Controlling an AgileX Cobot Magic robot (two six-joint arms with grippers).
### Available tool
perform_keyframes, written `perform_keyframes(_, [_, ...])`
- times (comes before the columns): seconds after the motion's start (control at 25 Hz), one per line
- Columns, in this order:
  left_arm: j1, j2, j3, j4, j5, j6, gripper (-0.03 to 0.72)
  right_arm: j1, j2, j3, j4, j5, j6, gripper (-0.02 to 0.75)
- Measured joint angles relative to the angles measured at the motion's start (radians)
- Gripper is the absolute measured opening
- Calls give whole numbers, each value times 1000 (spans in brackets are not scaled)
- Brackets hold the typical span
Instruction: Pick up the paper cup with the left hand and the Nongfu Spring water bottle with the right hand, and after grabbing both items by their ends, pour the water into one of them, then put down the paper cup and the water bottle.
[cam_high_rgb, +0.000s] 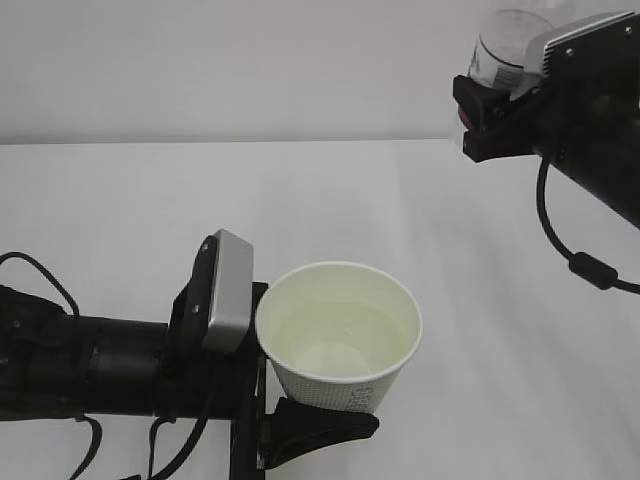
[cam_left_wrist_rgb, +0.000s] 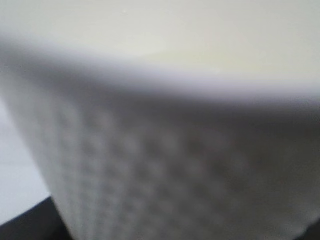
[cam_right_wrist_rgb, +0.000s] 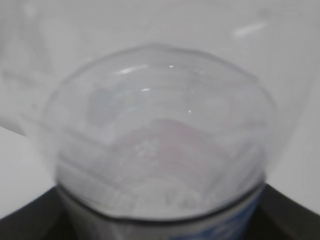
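White paper cup (cam_high_rgb: 340, 335) upright holding water (cam_high_rgb: 340, 340); clear bottle (cam_high_rgb: 505, 50) raised upper right.

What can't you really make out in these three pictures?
- Bottle: in the exterior view the top edge and the right gripper hide most of it; neck unseen.
- Bottle in the right wrist view: blurred; water level unclear.
- Cup print: tiny, half behind the left gripper.
- Left wrist view: the blurred cup wall fills the picture.

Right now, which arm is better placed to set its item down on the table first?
Probably the left. Its gripper holds the cup low and upright near the table, while the right gripper holds the bottle high.
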Motion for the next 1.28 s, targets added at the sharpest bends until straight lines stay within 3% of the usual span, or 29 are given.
perform_keyframes(0.92, [0,0,0,2,0,0,493,0,0,0,278,123,-106,520])
perform_keyframes(1.28, [0,0,0,2,0,0,493,0,68,0,302,123,-113,520])
